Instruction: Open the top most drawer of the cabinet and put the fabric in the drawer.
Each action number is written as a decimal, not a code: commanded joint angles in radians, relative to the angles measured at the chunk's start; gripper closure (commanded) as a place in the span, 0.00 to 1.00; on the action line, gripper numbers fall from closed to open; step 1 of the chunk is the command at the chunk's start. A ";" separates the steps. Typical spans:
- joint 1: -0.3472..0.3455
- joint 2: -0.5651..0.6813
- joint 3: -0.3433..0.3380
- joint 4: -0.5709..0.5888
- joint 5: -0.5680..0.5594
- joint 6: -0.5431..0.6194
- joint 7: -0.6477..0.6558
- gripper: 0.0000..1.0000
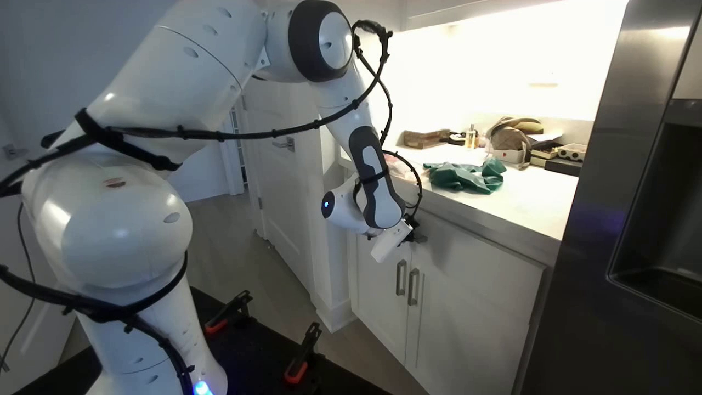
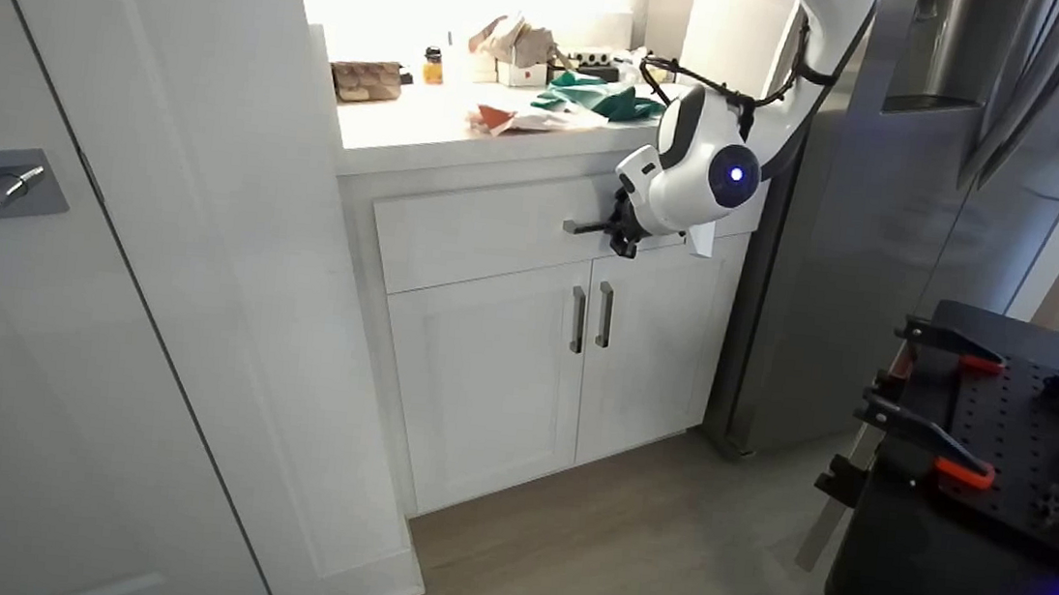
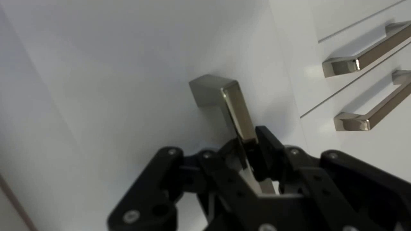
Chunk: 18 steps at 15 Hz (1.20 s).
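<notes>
Tool (image 3: pixel 249 148) clamped on silver bar handle (image 3: pixel 240 112) — white drawer (image 2: pixel 476 244) closed in cabinet (image 2: pixel 482 390); green fabric (image 1: pixel 466 176) crumpled on pale worktop (image 1: pixel 526 200) above.

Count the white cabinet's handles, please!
3. The drawer handle is sideways, partly covered by the gripper. Below, in both exterior views, the left door handle and right door handle stand upright.

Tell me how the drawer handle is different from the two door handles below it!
The drawer handle lies sideways; the door handles stand up and down. The drawer handle has the gripper closed on it; nothing grips the door handles. All are shiny, silvery bars with square corners.
</notes>
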 commanded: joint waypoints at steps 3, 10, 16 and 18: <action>-0.060 -0.051 0.072 -0.053 0.107 0.094 -0.097 0.96; -0.090 -0.042 0.096 -0.035 0.143 0.123 -0.156 0.96; -0.102 -0.038 0.104 -0.030 0.142 0.152 -0.157 0.96; -0.109 -0.036 0.105 -0.025 0.152 0.184 -0.169 0.96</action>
